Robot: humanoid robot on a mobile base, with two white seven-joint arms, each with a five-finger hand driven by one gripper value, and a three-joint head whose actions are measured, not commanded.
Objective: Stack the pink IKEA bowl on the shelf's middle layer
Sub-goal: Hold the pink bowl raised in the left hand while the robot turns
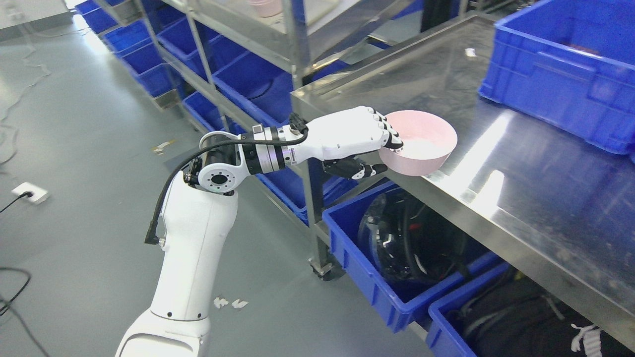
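Note:
A pink bowl (pixel 421 143) is held tilted above the front left corner of the steel table (pixel 521 163). My left hand (pixel 384 148) is shut on the bowl's near rim, with fingers over the rim and the thumb under the bowl's side. Its white arm comes up from the lower left. At the top of the picture another pink bowl (pixel 265 7) stands on a layer of the metal shelf (pixel 278 44), cut off by the frame edge. My right arm does not show.
A large blue crate (pixel 560 69) stands at the back right of the table. Blue bins (pixel 397 292) with dark gear lie under the table, and more blue bins (pixel 144 59) line the shelf's lower levels. Grey floor (pixel 74 148) with cables spreads to the left.

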